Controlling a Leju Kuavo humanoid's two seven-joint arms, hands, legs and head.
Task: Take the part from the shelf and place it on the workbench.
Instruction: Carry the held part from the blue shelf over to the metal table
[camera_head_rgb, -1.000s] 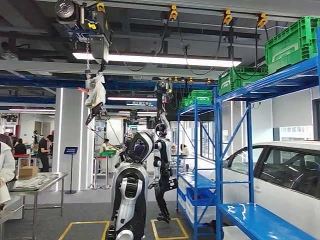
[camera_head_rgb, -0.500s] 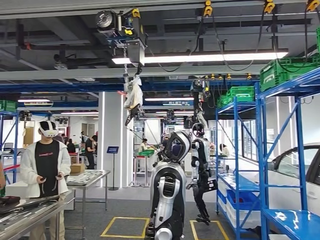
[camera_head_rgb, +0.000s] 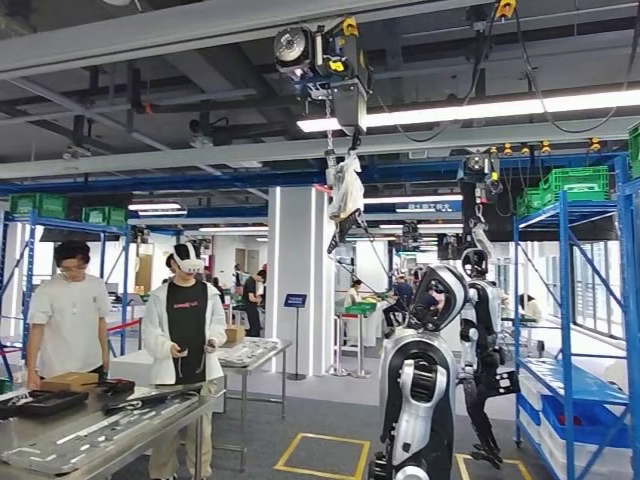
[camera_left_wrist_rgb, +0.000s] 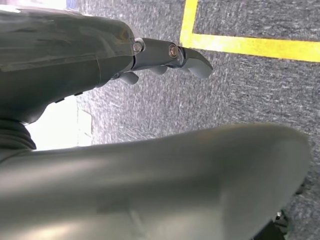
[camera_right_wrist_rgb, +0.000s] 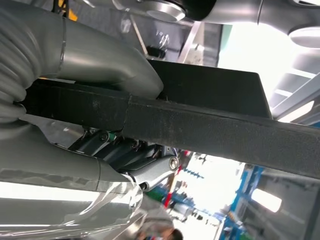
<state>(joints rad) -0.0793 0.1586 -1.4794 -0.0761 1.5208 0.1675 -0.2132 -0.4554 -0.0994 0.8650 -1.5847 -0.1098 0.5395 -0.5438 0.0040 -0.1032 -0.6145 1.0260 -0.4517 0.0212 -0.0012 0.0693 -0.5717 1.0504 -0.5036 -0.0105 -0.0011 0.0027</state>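
- The right hand (camera_right_wrist_rgb: 113, 145) grips a flat black part (camera_right_wrist_rgb: 211, 110), thumb lying across one face and darker fingers tucked under the other, as seen from the right wrist.
- The part is off the shelf and in the hand, not yet on the workbench (camera_head_rgb: 113, 430), which lies at the lower left of the head view.
- The left hand (camera_left_wrist_rgb: 162, 57) hangs over grey carpet and a yellow floor line (camera_left_wrist_rgb: 249, 45), holding nothing, fingers straight and loosely apart.
- The part looks like a stiff, matte slab with square edges; it is probably light and not slippery, and a hold across its broad faces near the middle seems safest against tipping.
- Behind the workbench stand two people: one in a white T-shirt (camera_head_rgb: 69, 320), one in a white coat wearing a headset (camera_head_rgb: 185, 315).
- To the right of the workbench stand another humanoid robot (camera_head_rgb: 419, 390) and blue shelving (camera_head_rgb: 589, 390).
- A small blue sign (camera_head_rgb: 295, 300) beyond the workbench carries writing too small to read; no brand shows on the part.
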